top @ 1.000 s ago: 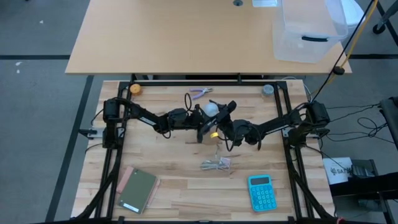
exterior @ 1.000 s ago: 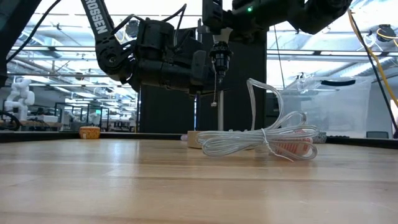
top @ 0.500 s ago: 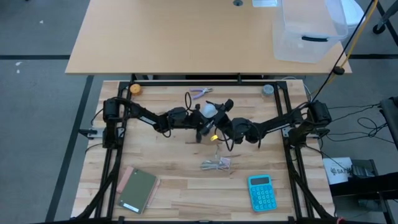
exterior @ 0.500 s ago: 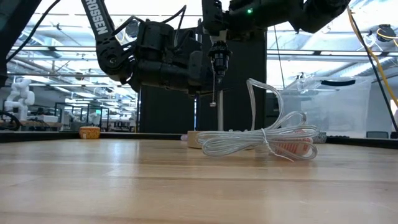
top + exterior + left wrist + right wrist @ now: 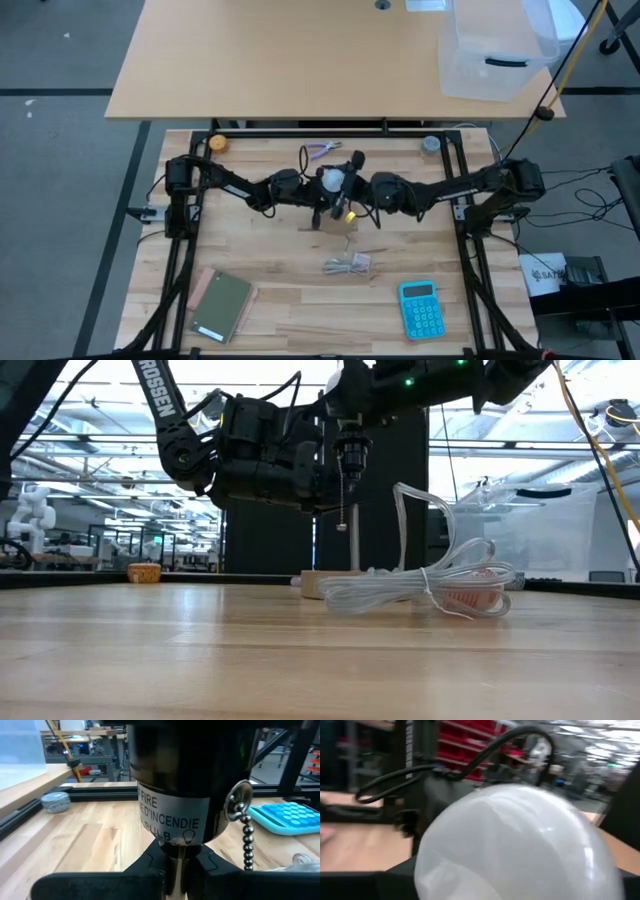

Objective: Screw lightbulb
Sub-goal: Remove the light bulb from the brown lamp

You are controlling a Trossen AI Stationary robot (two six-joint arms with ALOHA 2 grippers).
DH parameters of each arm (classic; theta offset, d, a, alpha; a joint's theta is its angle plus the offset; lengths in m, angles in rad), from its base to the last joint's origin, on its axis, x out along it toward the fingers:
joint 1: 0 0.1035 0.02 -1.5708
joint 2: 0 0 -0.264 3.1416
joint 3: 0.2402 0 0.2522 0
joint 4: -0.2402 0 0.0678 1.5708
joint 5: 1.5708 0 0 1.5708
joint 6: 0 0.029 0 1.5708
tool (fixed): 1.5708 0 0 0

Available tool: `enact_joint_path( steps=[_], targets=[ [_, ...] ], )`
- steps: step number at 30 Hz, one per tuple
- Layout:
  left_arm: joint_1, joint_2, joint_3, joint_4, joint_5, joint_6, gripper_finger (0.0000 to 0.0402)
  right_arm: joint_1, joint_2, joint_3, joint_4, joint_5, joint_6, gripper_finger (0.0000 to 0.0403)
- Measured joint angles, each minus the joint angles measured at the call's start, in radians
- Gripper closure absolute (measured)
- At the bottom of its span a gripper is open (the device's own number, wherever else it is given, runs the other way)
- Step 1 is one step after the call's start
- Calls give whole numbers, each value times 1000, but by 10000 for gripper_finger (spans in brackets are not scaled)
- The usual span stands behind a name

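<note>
The whitish lightbulb (image 5: 332, 178) (image 5: 520, 845) is at the table's middle, right over the black socket (image 5: 175, 780) (image 5: 350, 455). The bulb's screw end is hidden. A ball chain (image 5: 246, 845) hangs from the socket's side. My left gripper (image 5: 318, 200) reaches in from the left and is shut on the socket's underside. My right gripper (image 5: 345, 183) reaches in from the right and is closed on the bulb. My left gripper pinches the narrow stem (image 5: 175, 867) under the socket's black body between its two fingers, coming in about level from the table's left. The socket stands upright above the fingers, held up by its stem on a wooden base that rests on the table. My right gripper has the bulb's round glass (image 5: 470, 870) between its two fingers, coming in level from the table's right. The glass fills the gap between the fingers. The bulb is held clear of the table, above the socket.
A bundled white cord (image 5: 347, 264) (image 5: 420, 585) lies just nearer than the grippers. A blue calculator (image 5: 421, 308) is near right, a green notebook (image 5: 222, 305) near left, and pliers (image 5: 322, 150) are at the far edge. A clear bin (image 5: 495, 50) stands on the far table.
My right gripper has swung toward the table's far edge and rolled at the wrist while staying on the bulb, and its arm now lies straighter across the table. My left gripper has turned a little and kept its place with the socket.
</note>
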Motion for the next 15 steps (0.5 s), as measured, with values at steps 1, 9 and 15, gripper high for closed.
enact_joint_path(
  steps=[1, 9, 15],
  targets=[
    [-1, 0, 0, 0, 5, 1, 371, -11, -5, 0, -13, -41, -1, 153],
    [-1, 0, 0, -2, 32, 8, 371, -124, -19, 0, -51, -427, -10, 152],
    [-1, 0, 0, -8, 85, 11, 371, -202, -17, 0, -50, -673, 17, 167]
  ],
)
